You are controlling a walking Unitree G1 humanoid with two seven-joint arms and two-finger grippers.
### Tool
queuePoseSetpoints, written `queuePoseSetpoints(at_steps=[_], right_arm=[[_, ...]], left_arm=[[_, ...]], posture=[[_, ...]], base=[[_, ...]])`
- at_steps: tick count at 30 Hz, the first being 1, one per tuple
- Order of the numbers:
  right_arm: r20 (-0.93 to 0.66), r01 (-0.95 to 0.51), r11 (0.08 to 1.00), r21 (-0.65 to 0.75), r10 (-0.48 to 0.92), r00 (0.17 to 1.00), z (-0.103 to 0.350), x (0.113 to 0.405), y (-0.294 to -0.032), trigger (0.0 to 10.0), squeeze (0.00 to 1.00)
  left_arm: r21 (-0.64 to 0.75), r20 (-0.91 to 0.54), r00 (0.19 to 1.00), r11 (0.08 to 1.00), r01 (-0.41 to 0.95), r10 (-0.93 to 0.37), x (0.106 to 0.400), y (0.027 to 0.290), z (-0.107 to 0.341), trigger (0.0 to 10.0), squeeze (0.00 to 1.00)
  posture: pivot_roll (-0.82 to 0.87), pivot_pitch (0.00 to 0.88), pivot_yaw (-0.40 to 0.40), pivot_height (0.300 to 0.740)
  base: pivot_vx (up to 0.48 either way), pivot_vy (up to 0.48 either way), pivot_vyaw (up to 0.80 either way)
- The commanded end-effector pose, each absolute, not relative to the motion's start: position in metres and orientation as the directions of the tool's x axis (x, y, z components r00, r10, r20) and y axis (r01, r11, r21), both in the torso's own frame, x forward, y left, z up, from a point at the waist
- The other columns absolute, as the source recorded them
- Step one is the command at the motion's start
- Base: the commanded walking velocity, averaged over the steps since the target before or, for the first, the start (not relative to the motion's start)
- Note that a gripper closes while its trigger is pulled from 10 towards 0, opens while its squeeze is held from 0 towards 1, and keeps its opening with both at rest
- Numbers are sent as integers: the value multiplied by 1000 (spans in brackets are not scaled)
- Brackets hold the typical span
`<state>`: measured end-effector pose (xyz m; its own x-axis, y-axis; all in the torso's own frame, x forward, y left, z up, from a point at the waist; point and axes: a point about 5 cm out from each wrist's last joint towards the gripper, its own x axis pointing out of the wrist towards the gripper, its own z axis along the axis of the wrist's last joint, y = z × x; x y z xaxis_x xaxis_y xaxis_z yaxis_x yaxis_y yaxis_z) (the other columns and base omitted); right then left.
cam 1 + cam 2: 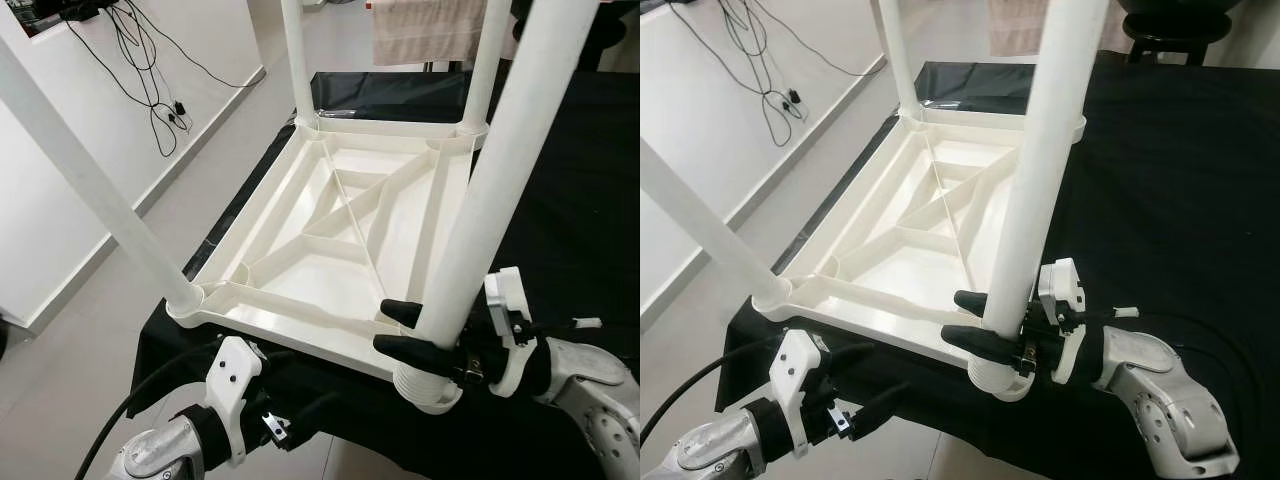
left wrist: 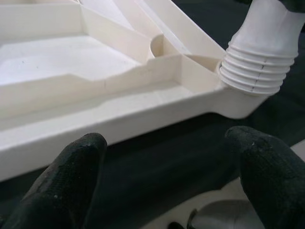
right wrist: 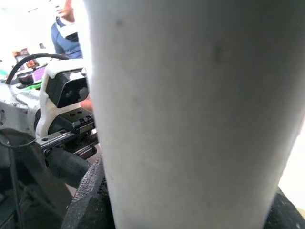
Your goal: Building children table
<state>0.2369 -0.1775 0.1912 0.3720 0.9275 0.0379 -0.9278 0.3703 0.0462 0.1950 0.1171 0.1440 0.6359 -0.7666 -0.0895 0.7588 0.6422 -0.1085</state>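
Note:
The white table top (image 1: 330, 270) lies upside down on a black cloth. Three white legs stand in its corners: near left (image 1: 90, 180), far left (image 1: 296, 60) and far right (image 1: 487, 60). My right gripper (image 1: 425, 335) is shut on the fourth leg (image 1: 500, 170) just above its ribbed threaded end (image 2: 259, 62). That end meets the near right corner, tilted, with its threads still showing. My left gripper (image 2: 167, 176) hangs open and empty just in front of the top's near edge (image 2: 143, 114), low at the cloth's front.
The black cloth (image 1: 580, 180) stretches wide to the right. Grey floor and a white wall with hanging cables (image 1: 150, 70) lie to the left. A towel (image 1: 430, 30) hangs at the back. A person (image 3: 64, 33) stands behind.

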Motion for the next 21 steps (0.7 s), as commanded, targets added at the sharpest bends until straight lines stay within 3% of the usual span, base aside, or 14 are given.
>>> queuePoseSetpoints(at_steps=[1, 7, 10, 16, 21], right_arm=[[106, -931, 365, 20, 925, 365, 201, 239, -166, 10000, 0], [252, -870, 493, -4, 842, 477, 220, 264, -147, 10000, 0], [298, -857, 515, 4, 818, 492, 227, 268, -141, 10000, 0], [314, -855, 519, 7, 811, 494, 229, 269, -138, 10000, 0], [314, -843, 538, 3, 800, 511, 228, 272, -136, 10000, 0]], left_arm=[[-123, -95, 690, 696, 707, -718, 203, 123, 143, 10000, 0], [-114, -65, 811, 812, 572, -581, 226, 128, 148, 10000, 0], [-91, -89, 831, 835, 542, -549, 231, 128, 146, 10000, 0], [-82, -74, 846, 849, 522, -527, 236, 129, 148, 10000, 0], [-68, -67, 852, 855, 515, -519, 240, 130, 148, 10000, 0]], posture=[[-44, 185, 103, 740], [-51, 176, 94, 740], [-50, 167, 95, 740], [-49, 160, 95, 740], [-53, 151, 100, 740]], base=[[0, 0, 0], [0, 0, 0], [0, 0, 0], [-468, 0, 0], [0, 0, 0]])
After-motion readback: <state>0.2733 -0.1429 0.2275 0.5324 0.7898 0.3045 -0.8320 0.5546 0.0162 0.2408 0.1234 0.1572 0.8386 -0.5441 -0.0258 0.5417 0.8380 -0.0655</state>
